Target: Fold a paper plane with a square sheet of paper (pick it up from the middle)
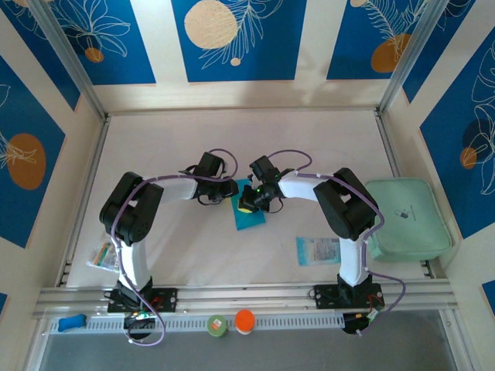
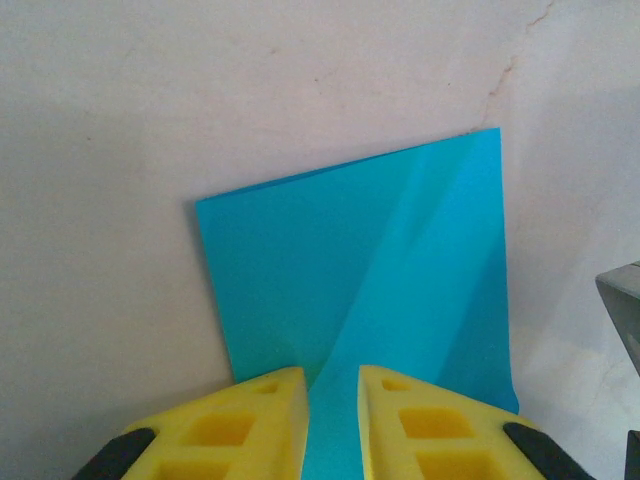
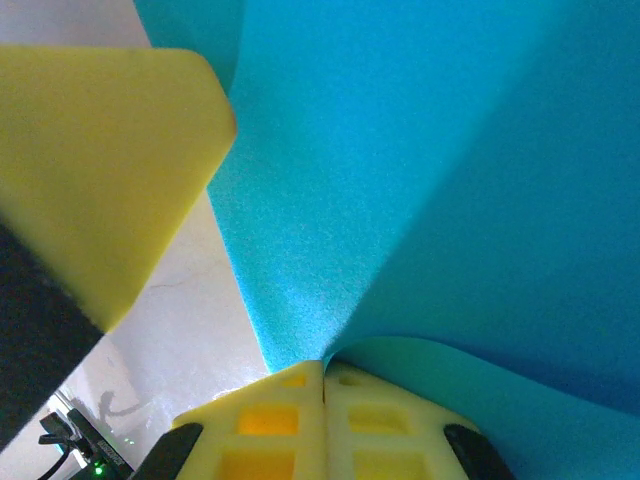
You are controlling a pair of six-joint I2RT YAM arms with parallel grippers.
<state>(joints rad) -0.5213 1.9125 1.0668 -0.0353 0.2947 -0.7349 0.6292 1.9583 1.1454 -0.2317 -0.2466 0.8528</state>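
Cyan sheet of paper (image 1: pixel 249 215) lies at the middle of the table (image 1: pixel 309 151). A clean fold will likely need the right gripper (image 3: pixel 323 375), clamped shut on a lifted edge, to carry it over squarely while the left gripper (image 2: pixel 332 400), jaws a narrow slit apart, pins the flat part. Both arms bend inward from their bases, wrists nearly meeting over the sheet.

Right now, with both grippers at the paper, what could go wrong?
The right gripper is shut on the paper, which curves at the pinch; a pull may tear or crease it. The left gripper, slightly open over its edge, sits close to the right one; they may collide.
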